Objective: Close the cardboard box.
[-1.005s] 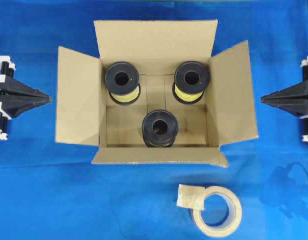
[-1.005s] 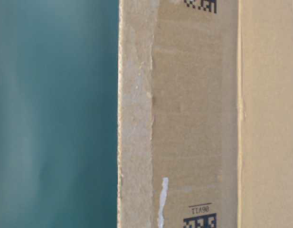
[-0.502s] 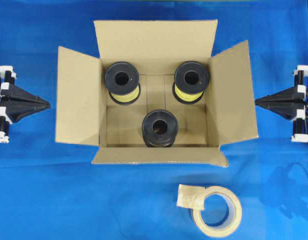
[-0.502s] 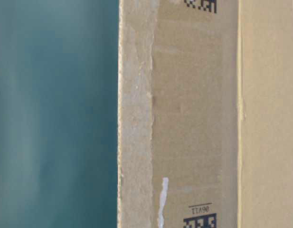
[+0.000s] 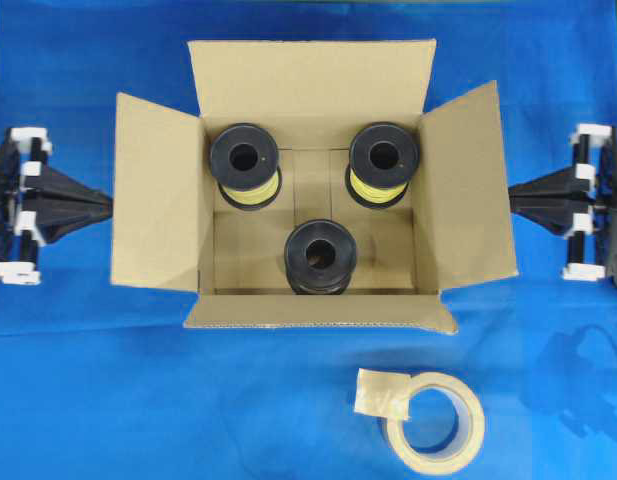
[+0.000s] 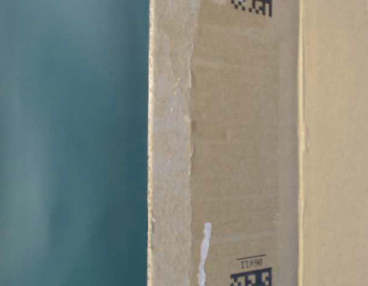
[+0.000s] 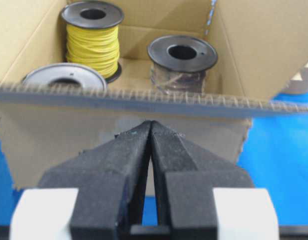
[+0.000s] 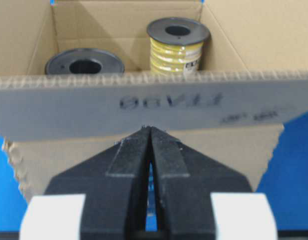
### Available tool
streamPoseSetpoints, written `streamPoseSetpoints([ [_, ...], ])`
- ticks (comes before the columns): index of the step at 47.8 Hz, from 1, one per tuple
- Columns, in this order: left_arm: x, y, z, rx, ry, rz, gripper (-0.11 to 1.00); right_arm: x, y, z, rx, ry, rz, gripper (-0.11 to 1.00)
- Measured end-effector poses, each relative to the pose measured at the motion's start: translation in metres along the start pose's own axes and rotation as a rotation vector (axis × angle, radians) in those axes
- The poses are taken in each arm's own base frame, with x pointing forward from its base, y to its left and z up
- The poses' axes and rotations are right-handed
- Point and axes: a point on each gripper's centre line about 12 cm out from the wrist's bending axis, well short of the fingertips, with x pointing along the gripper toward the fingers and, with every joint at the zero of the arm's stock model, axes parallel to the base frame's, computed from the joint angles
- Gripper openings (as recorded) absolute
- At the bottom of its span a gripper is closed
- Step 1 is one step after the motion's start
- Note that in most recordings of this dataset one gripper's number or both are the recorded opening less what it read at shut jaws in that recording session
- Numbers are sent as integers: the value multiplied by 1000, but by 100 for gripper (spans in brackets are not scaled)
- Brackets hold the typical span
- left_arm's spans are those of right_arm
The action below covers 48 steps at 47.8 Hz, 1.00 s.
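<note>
Corrugated cardboard box (image 5: 308, 295) open, flaps splayed; left gripper (image 5: 106, 200), right gripper (image 5: 515, 197) jaws clenched, empty.

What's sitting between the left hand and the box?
Nothing: in the overhead view only a sliver of bare blue cloth separates the left hand from the cardboard box.

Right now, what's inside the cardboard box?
The cardboard box holds three black-flanged spools: two wound with yellow wire and a darker one. The floor beneath the spools is bare.
</note>
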Motion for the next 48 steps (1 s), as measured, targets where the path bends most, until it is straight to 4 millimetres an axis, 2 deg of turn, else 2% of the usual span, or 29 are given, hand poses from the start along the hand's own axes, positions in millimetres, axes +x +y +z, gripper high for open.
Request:
streamPoseSetpoints([
  [18,75,-3,12,35,1,3,0,60,11,20,-23,26,5,0],
  [28,115,1,16,64,17,20,0,90,14,20,-26,55,3,0],
  [36,134,3,17,80,59,28,0,108,16,17,-32,88,2,0],
  [48,141,5,14,79,89,33,0,110,16,14,-33,106,1,0],
])
